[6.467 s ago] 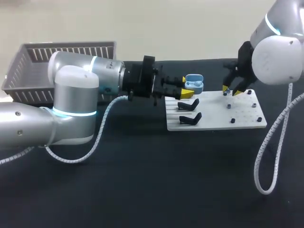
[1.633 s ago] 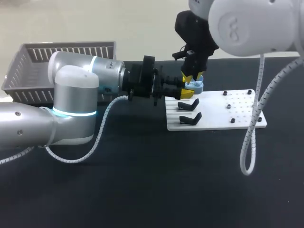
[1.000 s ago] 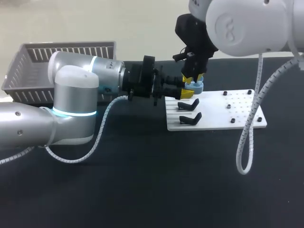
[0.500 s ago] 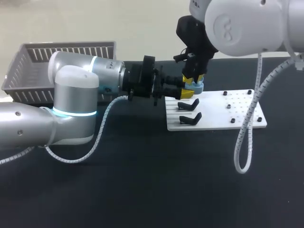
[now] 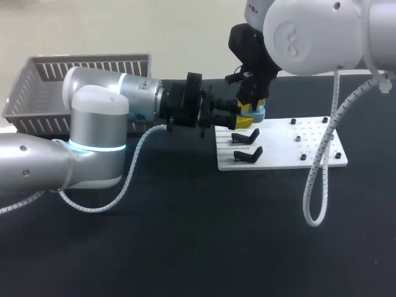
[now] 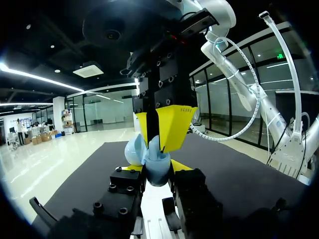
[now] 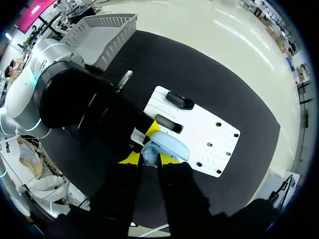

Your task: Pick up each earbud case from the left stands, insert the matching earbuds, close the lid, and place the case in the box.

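Observation:
A pale blue earbud case hangs above the white plate's far left corner, lid open, with my left gripper shut on its body from both sides. In the left wrist view the case sits between that gripper's black fingers. My right gripper points straight down into the open case, its yellow tips nearly together. In the right wrist view a small pale earbud shows between the right gripper's tips, right over the case.
Two black stands sit on the plate's left side, with small black pegs on its right half. A grey slatted basket stands at the table's back left. The right arm's white cable hangs in front of the plate.
The right gripper came over from the plate's pegs to the case earlier; in the last second it only settled slightly lower. The left arm holds still.

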`<state>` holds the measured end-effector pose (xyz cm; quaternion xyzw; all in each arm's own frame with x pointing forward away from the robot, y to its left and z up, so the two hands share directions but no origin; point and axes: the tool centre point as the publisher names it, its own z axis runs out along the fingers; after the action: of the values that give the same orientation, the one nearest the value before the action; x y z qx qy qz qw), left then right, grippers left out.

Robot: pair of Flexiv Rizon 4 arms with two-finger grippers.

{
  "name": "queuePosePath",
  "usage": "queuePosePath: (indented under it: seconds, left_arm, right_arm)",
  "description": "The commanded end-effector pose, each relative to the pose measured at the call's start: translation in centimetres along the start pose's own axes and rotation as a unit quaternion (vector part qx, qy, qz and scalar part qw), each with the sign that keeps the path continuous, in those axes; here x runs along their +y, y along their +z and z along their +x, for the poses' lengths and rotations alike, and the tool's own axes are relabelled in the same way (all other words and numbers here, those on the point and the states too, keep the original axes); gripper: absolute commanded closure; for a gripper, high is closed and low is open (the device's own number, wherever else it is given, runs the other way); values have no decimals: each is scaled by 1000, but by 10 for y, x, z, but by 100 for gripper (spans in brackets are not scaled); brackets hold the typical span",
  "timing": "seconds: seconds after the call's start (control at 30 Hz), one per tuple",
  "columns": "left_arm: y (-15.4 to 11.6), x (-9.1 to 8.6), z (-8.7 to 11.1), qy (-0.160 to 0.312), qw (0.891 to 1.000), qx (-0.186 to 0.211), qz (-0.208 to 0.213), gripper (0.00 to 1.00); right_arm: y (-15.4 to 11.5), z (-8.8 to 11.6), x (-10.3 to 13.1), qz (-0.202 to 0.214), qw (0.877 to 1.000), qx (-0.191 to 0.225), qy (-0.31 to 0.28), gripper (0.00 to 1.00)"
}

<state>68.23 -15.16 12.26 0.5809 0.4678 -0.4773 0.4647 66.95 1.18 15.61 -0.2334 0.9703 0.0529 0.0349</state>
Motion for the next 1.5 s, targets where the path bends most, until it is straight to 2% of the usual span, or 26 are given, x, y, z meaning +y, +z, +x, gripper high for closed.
queuePosePath:
  seconds: [0.03,0.07,0.1,0.37,0.53,0.63,0.67,0.77,0.9,1.07,1.27,1.5]
  left_arm:
    - [0,-1,0,2,1000,-1,-2,100]
    - [0,-1,0,2,1000,-1,-2,100]
    - [0,-1,0,2,1000,-1,-2,100]
    - [0,-1,0,2,1000,-1,-2,100]
    - [0,-1,0,2,1000,-1,-2,100]
    - [0,-1,0,2,1000,-1,-2,100]
    - [0,-1,0,2,1000,-1,-2,100]
    - [0,-1,0,2,1000,-1,-2,100]
    - [0,-1,0,2,1000,-1,-2,100]
    - [0,-1,0,2,1000,-1,-2,100]
    - [0,-1,0,2,1000,-1,-2,100]
    - [0,-1,0,2,1000,-1,-2,100]
  right_arm:
    - [1,-4,-2,-1,1000,4,1,70]
    - [0,-3,-1,-1,1000,3,2,27]
    - [-2,-2,-1,-1,1000,2,2,0]
    - [-28,14,8,-1,1000,-18,-3,0]
    - [-47,15,7,-6,999,-52,15,0]
    - [-48,7,-2,1,995,-75,59,0]
    - [-48,2,-9,-12,991,-92,95,0]
    - [-43,-10,-25,-15,977,-128,171,0]
    - [-34,-22,-42,-21,962,-149,230,0]
    - [-24,-34,-60,-10,954,-149,260,0]
    - [-10,-45,-79,-22,952,-121,281,0]
    - [6,-45,-83,-29,952,-103,286,0]
